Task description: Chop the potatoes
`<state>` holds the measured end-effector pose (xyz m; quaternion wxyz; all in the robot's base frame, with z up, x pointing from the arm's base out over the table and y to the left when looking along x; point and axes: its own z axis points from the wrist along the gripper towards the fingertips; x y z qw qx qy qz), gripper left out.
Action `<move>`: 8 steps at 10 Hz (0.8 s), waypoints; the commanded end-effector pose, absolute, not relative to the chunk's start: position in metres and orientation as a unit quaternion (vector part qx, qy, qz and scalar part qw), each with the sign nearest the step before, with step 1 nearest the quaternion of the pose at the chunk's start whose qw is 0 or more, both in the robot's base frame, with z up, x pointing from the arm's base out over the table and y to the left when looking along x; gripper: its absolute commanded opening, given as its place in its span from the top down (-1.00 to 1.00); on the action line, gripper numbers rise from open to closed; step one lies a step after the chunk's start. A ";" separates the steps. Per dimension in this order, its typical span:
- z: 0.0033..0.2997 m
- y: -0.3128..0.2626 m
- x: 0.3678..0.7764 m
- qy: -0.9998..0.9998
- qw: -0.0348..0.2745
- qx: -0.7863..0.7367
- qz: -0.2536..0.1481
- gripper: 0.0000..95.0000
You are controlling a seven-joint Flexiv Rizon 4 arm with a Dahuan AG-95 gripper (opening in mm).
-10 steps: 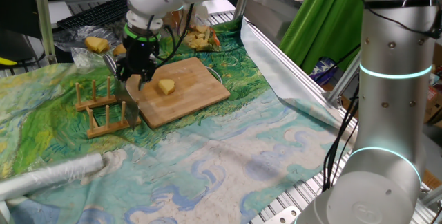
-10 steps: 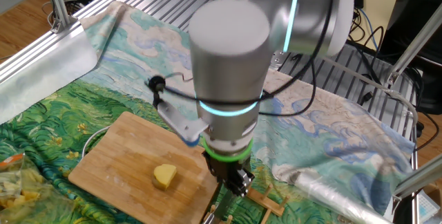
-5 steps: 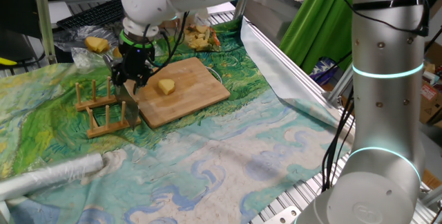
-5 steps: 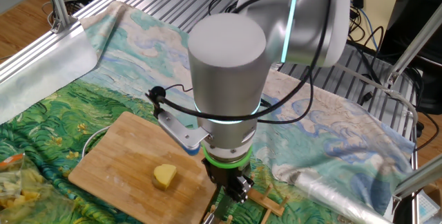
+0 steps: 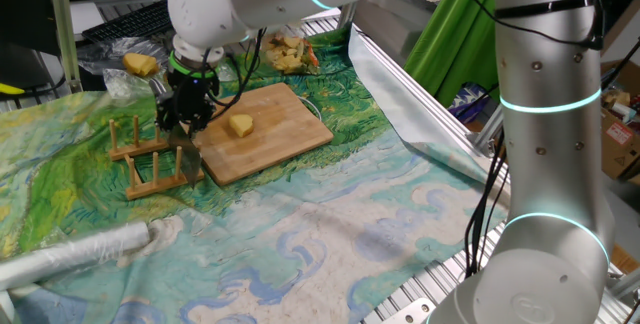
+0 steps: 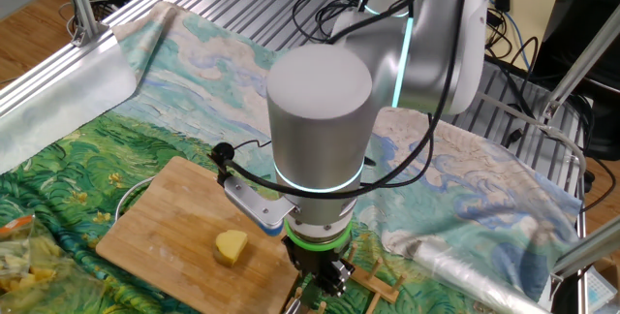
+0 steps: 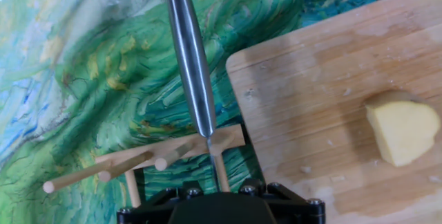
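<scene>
potato (image 7: 400,133) on board, beside fingers (image 5: 185,116)

You have 1 potato (image 5: 240,125) on 1 wooden board (image 5: 280,134) — plus 1 knife (image 7: 191,65) and 1 pegged wooden rack (image 5: 150,159).

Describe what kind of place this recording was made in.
Probably a robot lab staged as a kitchen: an arm on an aluminium-frame bench, painted cloth, a board with a potato.

A robotics lab: aluminium framing (image 6: 92,47) rings the cloth-covered table (image 5: 330,224), a keyboard (image 5: 130,19) and cables (image 6: 339,4) sit behind, green backdrop (image 5: 455,34) hanging nearby.
</scene>
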<state>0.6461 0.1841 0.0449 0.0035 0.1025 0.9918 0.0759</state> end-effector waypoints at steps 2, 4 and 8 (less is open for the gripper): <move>0.039 0.185 0.647 0.992 0.005 0.100 0.076 0.20; 0.035 0.186 0.648 0.992 0.008 0.098 0.077 0.20; 0.031 0.186 0.648 0.993 0.009 0.093 0.077 0.60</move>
